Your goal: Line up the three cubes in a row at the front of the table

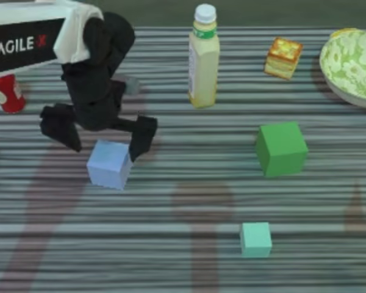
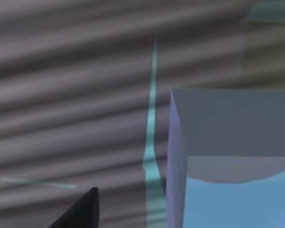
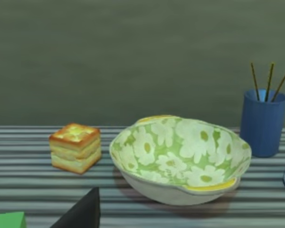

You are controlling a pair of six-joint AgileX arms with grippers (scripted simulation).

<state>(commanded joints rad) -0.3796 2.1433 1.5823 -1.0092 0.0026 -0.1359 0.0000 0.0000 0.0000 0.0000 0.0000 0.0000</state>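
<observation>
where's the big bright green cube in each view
Top view: the bright green cube sits right of centre on the striped table.
Left wrist view: not in it; the lavender-blue cube fills that picture's lower right.
Right wrist view: only a green corner shows at the picture's edge.
Shared landmark: the golden-topped layered piece of bread or cake, in the top and right wrist views.

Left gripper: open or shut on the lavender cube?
Open. In the top view the left gripper has fingers spread just behind the lavender cube, not clamping it.

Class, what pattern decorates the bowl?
White flowers on green bowl; right wrist view shows it best.
</observation>
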